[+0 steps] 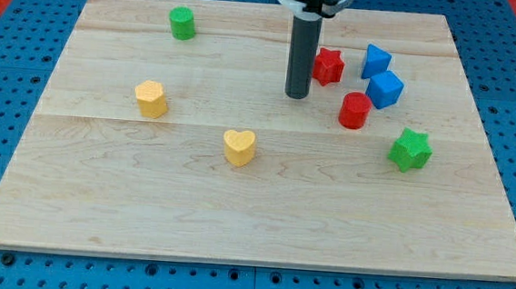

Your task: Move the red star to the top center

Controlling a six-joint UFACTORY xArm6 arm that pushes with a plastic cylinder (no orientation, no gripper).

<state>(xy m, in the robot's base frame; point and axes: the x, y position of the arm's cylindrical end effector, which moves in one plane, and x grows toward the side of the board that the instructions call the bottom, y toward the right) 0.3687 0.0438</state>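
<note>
Camera view, and the tip [297,95] is seen planted on the wooden board [235,207], just to the view's left of the red star [328,66] and slightly below it, close beside but with contact not clearly made out. No jaws are carried here, only a plain dark rod, so nothing can be said to be apart or clamped. The red star is placed in the upper part of the board, right of centre, and a short push toward the view's left and top would seem to be called for. Trouble could be expected from the angle: with the tip on the star's left, a push from here would send it rightward into the blue block [376,60] beside it, so the star would have to be rounded first. A second blue block [386,89] and a red cylinder [354,110] are crowded just below, and could be clipped on the way round. Further out, a green star [410,150], a yellow heart [239,147], a yellow block [151,99] and a green block [183,23] are scattered. The board is laid on a blue perforated table [8,72].
</note>
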